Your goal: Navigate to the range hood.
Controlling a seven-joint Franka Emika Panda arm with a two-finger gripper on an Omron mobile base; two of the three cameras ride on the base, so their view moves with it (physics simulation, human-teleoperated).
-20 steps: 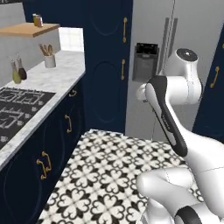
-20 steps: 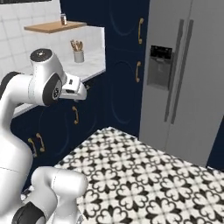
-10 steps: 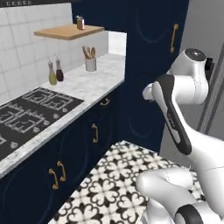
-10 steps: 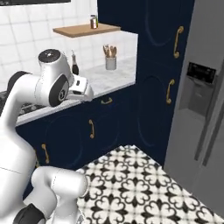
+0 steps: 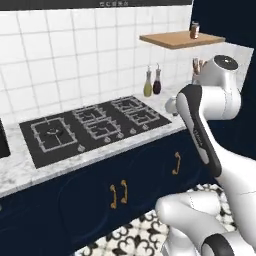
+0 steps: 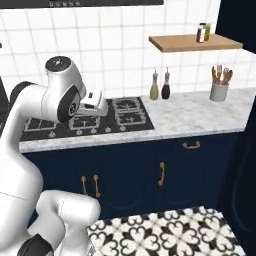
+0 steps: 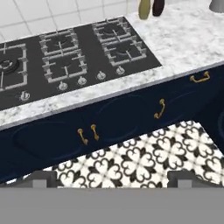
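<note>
I see patterned floor [image 7: 144, 162] free before cabinets [image 6: 150, 170] | range hood [image 6: 100, 2] cropped at top | gripper [image 7: 112, 177] fingers parted, empty

White square wall tiles [image 5: 65, 60] are seen behind a marble bench [image 6: 200, 117]. A black gas cooktop [image 5: 95, 125] is set into it. Navy cabinets [image 6: 130, 175] with gold handles [image 7: 160, 108] are fitted below. A wooden shelf [image 6: 192, 43] is mounted on the wall. The floor [image 7: 135, 162] is covered in black-and-white patterned tile.
</note>
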